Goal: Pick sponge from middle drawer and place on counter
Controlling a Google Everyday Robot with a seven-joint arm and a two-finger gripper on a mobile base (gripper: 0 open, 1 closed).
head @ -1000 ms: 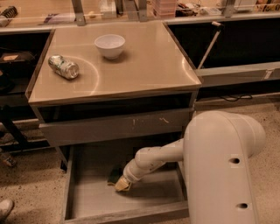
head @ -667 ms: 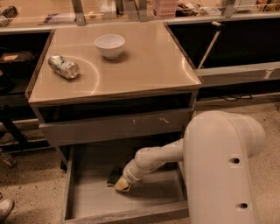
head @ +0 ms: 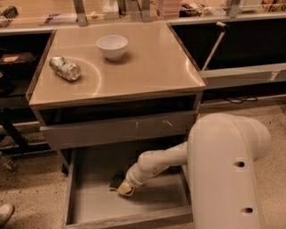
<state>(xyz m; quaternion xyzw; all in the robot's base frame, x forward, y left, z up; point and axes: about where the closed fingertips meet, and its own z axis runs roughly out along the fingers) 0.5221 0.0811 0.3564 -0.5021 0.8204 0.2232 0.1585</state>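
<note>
The middle drawer point(head: 89, 205) is pulled out at the bottom, a grey box with a flat floor. The sponge point(head: 118, 184), dark green over pale yellow, lies on its floor near the middle. My white arm reaches down into the drawer from the right, and my gripper point(head: 126, 186) is at the sponge, its tip right against it. The tan counter point(head: 147, 67) is the top of the cabinet above.
A white bowl point(head: 112, 46) and a crushed silver can point(head: 65, 68) lie on the counter. The drawer front above point(head: 120, 129) with pale scratches is partly out, overhanging the back of the middle drawer. A cluttered ledge with metal posts point(head: 80, 11) runs behind.
</note>
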